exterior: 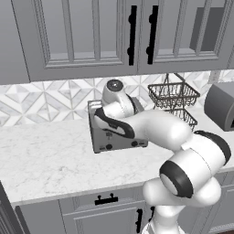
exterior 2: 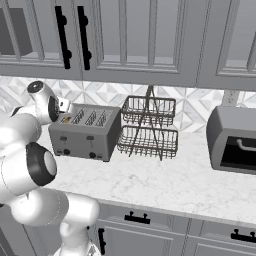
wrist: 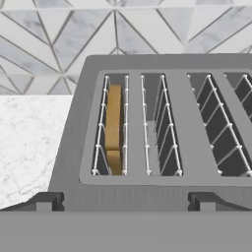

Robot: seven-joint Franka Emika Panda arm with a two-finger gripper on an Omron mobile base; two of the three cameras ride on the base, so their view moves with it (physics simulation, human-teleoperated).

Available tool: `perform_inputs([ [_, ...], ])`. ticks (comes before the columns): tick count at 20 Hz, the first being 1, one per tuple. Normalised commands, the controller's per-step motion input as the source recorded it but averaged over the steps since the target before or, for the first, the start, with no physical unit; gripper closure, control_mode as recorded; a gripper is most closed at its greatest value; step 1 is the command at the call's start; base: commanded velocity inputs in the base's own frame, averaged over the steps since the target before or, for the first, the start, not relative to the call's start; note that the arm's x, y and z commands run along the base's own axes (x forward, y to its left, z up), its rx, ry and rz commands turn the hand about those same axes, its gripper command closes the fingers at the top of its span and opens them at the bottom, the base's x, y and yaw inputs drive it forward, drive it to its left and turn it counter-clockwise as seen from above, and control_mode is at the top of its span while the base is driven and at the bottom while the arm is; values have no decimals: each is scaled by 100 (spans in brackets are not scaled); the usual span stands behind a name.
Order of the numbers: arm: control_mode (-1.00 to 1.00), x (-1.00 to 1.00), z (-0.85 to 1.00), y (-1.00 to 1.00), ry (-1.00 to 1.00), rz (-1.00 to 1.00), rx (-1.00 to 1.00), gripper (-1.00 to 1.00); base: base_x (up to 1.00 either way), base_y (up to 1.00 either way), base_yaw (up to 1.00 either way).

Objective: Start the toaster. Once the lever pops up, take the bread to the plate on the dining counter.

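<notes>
The grey four-slot toaster (exterior 2: 85, 134) stands on the marble worktop against the tiled wall. The arm partly covers the toaster (exterior: 101, 137) in the left base view. The bread (wrist: 113, 129), a tan slice, stands sunk in the leftmost slot of the toaster (wrist: 147, 194) in the hand view. My gripper (wrist: 125, 203) hovers just above the toaster's top near its front edge, looking down into the slots. It is open wide with nothing between its fingertips (wrist: 47, 202). From the right base view the gripper (exterior 2: 64, 111) sits over the toaster's left end. The plate and the dining counter are out of view.
A two-tier black wire basket (exterior 2: 149, 127) stands just right of the toaster. A larger grey toaster oven (exterior 2: 235, 140) is further right. Grey wall cabinets (exterior: 91, 36) hang low over the worktop (exterior: 45, 160). Open marble lies left of and in front of the toaster.
</notes>
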Motion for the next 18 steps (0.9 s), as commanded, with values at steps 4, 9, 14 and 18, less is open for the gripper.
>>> perform_inputs([
  [4,-100,42,-2,0,3,0,0,-100,0,0,0],
  [9,-100,26,-12,0,1,0,0,-100,0,0,0],
  [14,-100,12,-13,0,0,0,0,-100,0,0,0],
  [18,-100,2,-14,0,0,0,0,-100,0,0,0],
])
